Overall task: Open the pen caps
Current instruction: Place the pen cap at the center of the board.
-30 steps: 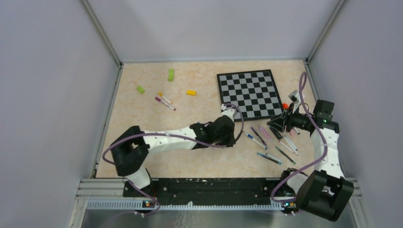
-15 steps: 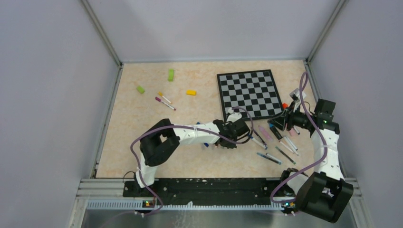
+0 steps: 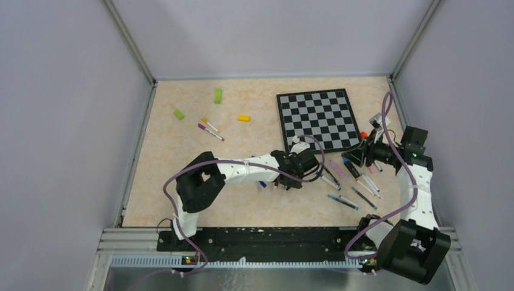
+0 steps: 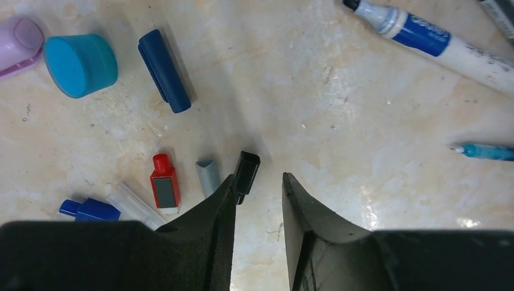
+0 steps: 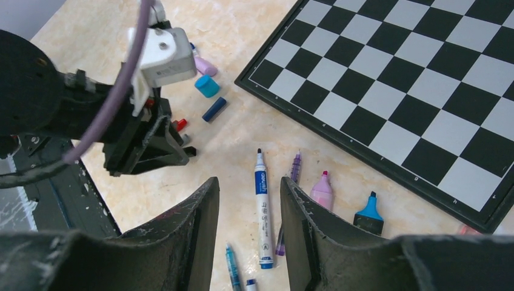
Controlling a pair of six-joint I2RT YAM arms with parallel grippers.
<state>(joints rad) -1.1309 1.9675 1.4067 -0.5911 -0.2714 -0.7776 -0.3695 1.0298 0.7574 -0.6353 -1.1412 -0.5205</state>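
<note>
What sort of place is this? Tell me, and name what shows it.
Probably a lab robot test cell: plain grey walls box in the table, two arms are bolted to a rail at its near edge, and pens lie scattered beside a chessboard.

A beige marbled table [image 3: 182, 163] fills the middle, shut in by a grey back wall [image 3: 267, 36] at 12 o'clock, a left wall [image 3: 60, 121] at 9 and a right wall [image 3: 470, 79] at 3. One metal post [image 3: 130, 42] rises at 11 and a second post [image 3: 415, 39] at 1, and a black rail [image 3: 267, 236] edges the table at 6. The light is soft and even.
</note>
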